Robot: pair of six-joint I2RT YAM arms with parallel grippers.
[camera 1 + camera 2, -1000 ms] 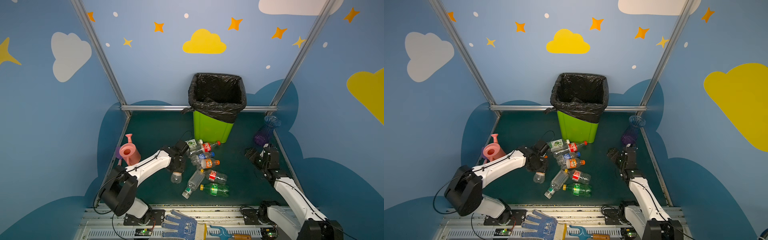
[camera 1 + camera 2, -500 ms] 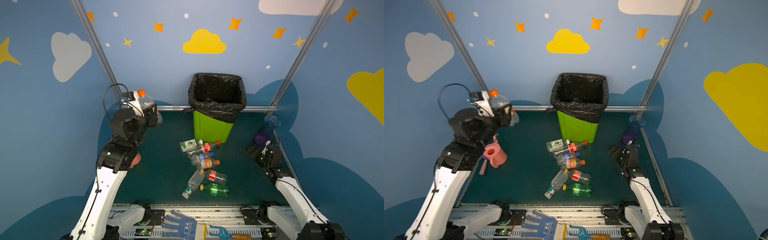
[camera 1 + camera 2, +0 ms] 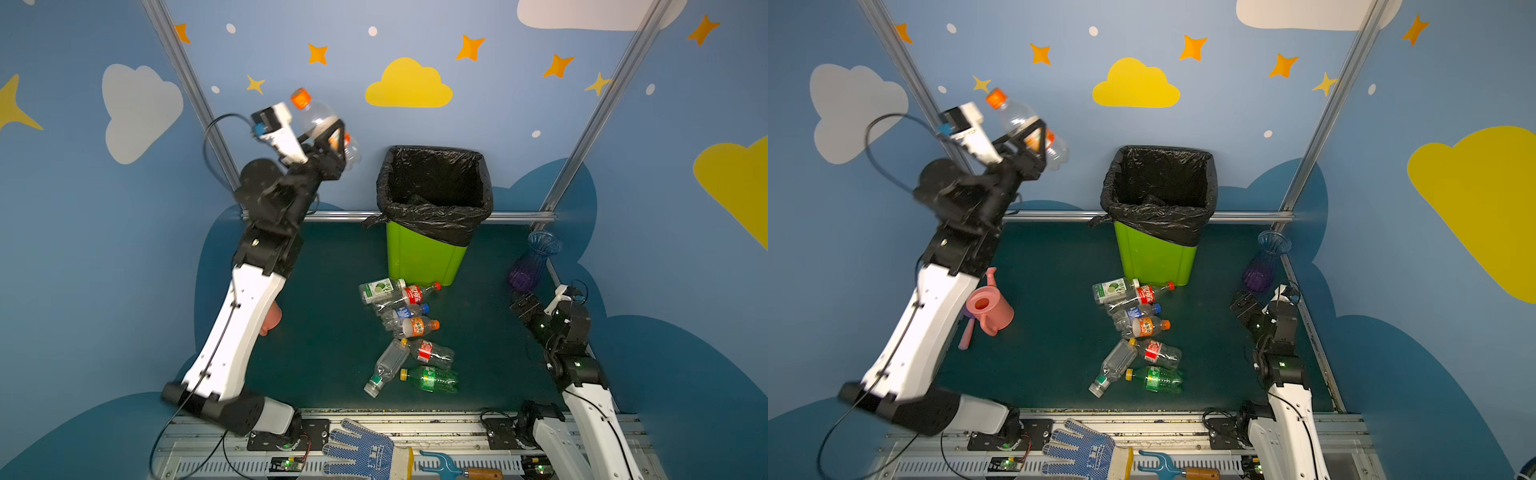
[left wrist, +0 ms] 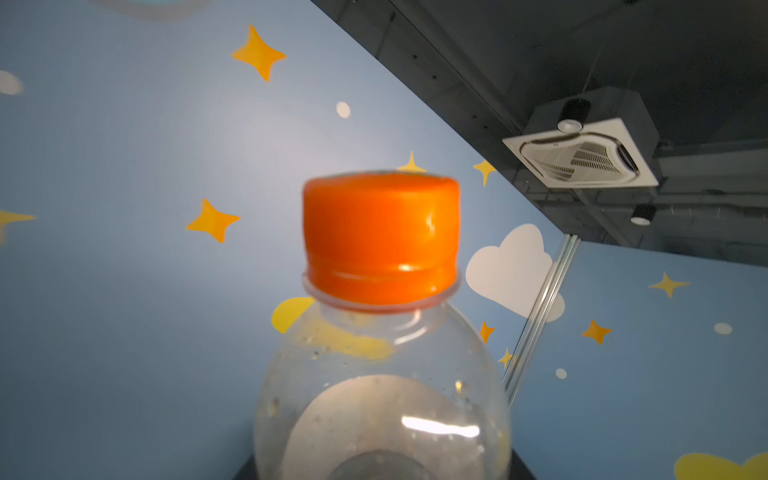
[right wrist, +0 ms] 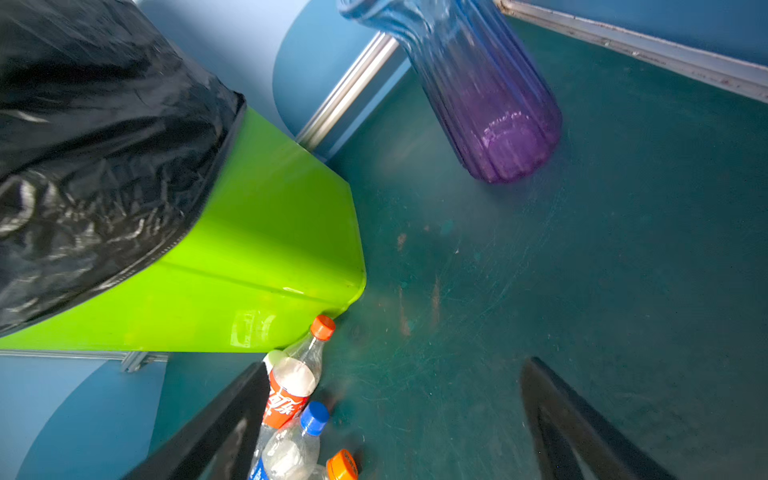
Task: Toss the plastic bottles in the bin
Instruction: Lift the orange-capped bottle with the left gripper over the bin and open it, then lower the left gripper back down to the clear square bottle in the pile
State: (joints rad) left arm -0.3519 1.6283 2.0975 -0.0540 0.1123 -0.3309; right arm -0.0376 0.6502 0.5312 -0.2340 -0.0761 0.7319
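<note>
My left gripper (image 3: 336,138) (image 3: 1038,139) is raised high by the back wall, left of the bin (image 3: 424,257) (image 3: 1154,257), and is shut on a clear plastic bottle (image 3: 316,117) (image 3: 1016,116) with an orange cap. That bottle (image 4: 382,374) fills the left wrist view, cap pointing up. Several more plastic bottles (image 3: 409,328) (image 3: 1142,326) lie in a heap on the green floor in front of the bin. My right gripper (image 3: 524,306) (image 5: 395,368) hovers low at the right, open and holding nothing, with the heap's bottles (image 5: 291,395) beside one finger.
A blue-purple vase (image 3: 536,262) (image 5: 490,104) stands near the right wall, just behind my right gripper. A pink watering can (image 3: 988,309) sits beside the left arm. A blue glove (image 3: 361,451) and a hand rake (image 3: 451,467) lie on the front rail.
My left arm swung up from the floor heap with the orange-capped bottle, then rose higher and nearer the bin. The right arm shifted only slightly.
</note>
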